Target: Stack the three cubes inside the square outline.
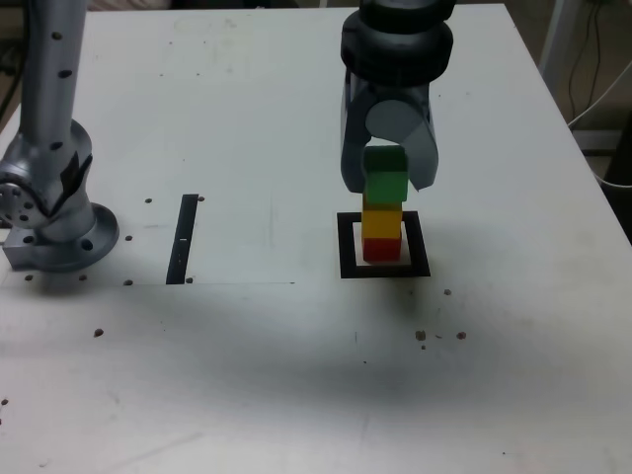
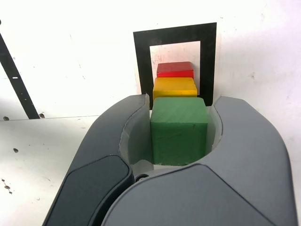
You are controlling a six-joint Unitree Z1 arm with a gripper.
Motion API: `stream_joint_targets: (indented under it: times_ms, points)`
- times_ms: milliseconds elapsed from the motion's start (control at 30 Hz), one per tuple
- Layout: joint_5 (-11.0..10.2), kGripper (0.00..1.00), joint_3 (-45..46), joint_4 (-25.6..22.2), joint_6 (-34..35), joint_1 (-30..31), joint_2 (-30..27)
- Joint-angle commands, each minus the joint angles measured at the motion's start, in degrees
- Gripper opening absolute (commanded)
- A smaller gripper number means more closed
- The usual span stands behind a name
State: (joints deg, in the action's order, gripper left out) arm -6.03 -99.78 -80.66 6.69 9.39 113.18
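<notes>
The hand (image 1: 387, 178) is clamped on the green cube (image 1: 385, 180), which is held just above the pile, over the yellow cube (image 1: 381, 221). The red cube (image 1: 382, 248) is at the bottom, inside the outline (image 1: 347, 247). Three cubes, one of each colour, two of them stacked. What's left, I reckon, is setting the green one down and letting go cleanly. One black strip (image 1: 183, 239) lies at nine o'clock on the tabletop (image 1: 296, 375).
</notes>
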Motion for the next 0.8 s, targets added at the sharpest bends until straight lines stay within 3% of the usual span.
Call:
stream_joint_targets:
  times_ms: [0, 767]
  points:
    - [-0.12, 0.19, 0.25, 0.11, 0.07, -0.16, 0.11]
    - [1.08, 0.19, 1.11, -0.07, -0.01, -0.51, -0.16]
